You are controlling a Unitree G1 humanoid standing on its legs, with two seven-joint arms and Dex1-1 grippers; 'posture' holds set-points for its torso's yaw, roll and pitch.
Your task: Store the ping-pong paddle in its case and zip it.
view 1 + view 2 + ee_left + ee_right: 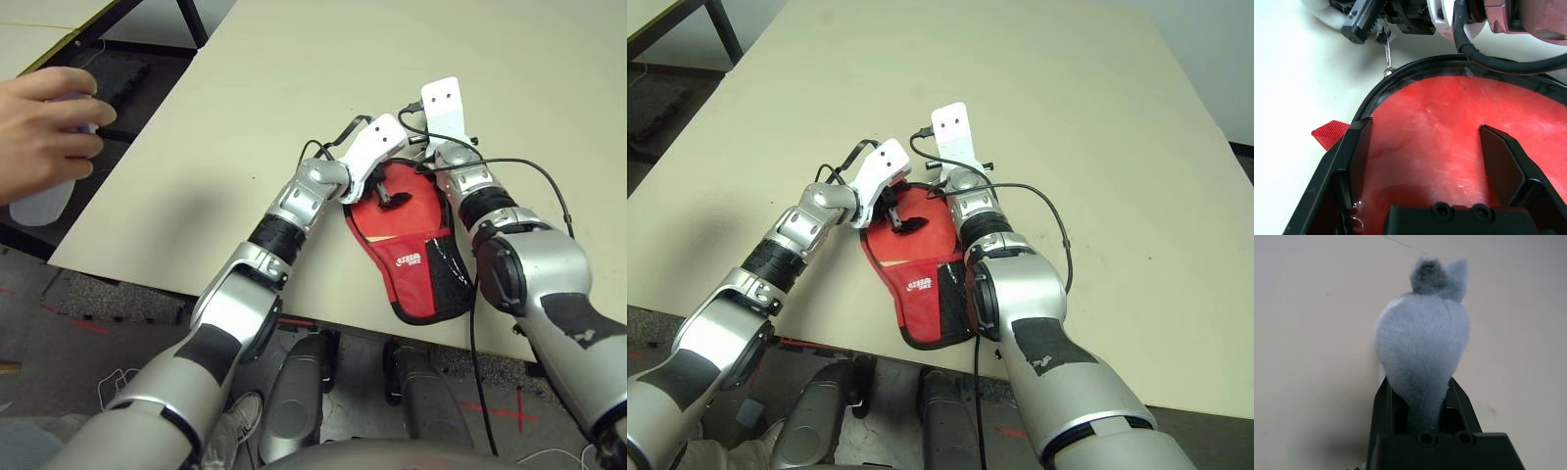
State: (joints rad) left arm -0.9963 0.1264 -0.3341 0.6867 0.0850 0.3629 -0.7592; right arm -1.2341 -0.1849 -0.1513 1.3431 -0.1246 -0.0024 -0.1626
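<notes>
Left eye view: nearest, below the case's narrow end and to its left, a shoe (247, 416) stands on the floor (176, 392). The robot's left forearm (230, 323) reaches up on the left of the case and the right forearm (537, 264) on its right.

The red case (416, 286) lies flat on the pale table (245, 127), its narrow end close to the near table edge. On that end are a black mesh pocket (449, 274) and a white logo (409, 259). Just beyond the pocket part a strip of light wood shows, and past it, at the case's wide end, the round red face of the ping-pong paddle (1425, 112) lies under a shiny clear panel (1464, 186). So the paddle is inside the case, its blade at the far, wide end.

The left gripper (1426, 123) is above this wide end, its two black fingers spread well apart with nothing between them. At the case's far rim, which is edged in black, a metal zipper pull (1388, 56) rises toward the right gripper (1419, 378). That gripper is just beyond the rim, its fingers pinching the narrow part of a grey-blue fuzzy lump (1422, 338).

Well to the left of the case, a person's hand (54, 127) holds a whitish thing (44, 204); what it is, I cannot tell.
</notes>
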